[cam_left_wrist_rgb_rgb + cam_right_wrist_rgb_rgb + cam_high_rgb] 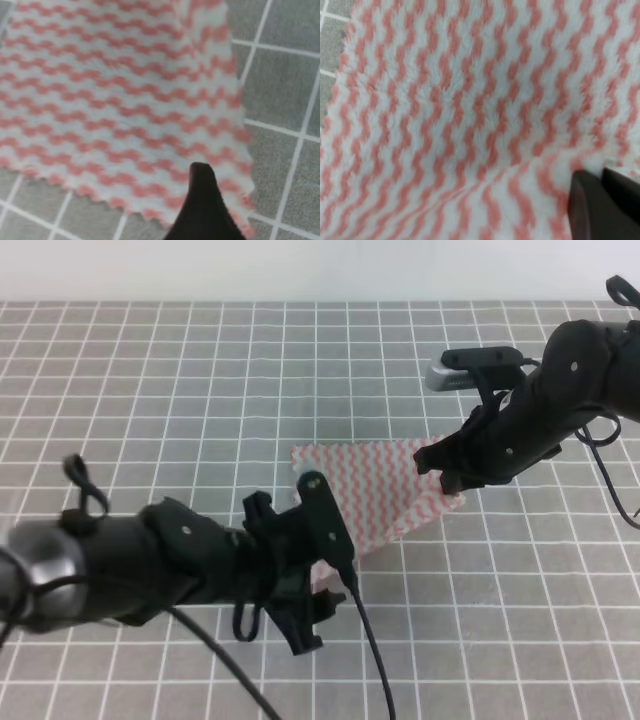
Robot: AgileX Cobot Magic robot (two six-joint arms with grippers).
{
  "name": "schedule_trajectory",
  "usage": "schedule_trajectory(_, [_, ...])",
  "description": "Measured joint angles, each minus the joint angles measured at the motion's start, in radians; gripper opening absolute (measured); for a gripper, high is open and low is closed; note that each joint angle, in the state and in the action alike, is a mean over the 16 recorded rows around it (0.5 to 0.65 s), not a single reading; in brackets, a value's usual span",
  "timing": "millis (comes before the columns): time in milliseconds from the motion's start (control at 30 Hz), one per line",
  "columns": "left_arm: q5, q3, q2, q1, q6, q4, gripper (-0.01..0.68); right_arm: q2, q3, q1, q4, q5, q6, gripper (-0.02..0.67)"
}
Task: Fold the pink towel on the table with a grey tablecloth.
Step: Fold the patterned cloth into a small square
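The pink towel (375,490) lies on the grey tablecloth (200,390) near the middle of the table, its near corner drawn toward my left gripper (325,585). In the left wrist view one dark fingertip (202,200) presses on top of the towel (115,100) at its frayed lower edge; the other finger is hidden beneath. My right gripper (445,475) sits at the towel's right edge. The right wrist view is filled by the towel (460,110), which bunches up into two dark fingers (592,205) held close together at the lower right.
The gridded tablecloth (285,80) spreads around the towel on all sides. Both black arms reach in over it, the left from the lower left with a trailing cable (370,650), the right from the upper right.
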Motion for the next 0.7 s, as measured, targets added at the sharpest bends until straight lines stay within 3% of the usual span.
schedule_trajectory(233, [-0.060,-0.011,0.055,-0.015,0.004,0.012,0.449,-0.005,0.001,-0.001,0.000,-0.008,-0.001,-0.015])
schedule_trajectory(367, [-0.097,-0.012,0.074,-0.017,0.004,0.016,0.408,-0.004,0.001,0.000,0.000,-0.008,-0.001,-0.015])
schedule_trajectory(700, [-0.164,-0.028,0.087,-0.017,0.002,-0.020,0.159,0.001,0.001,0.000,-0.001,-0.008,-0.006,-0.015])
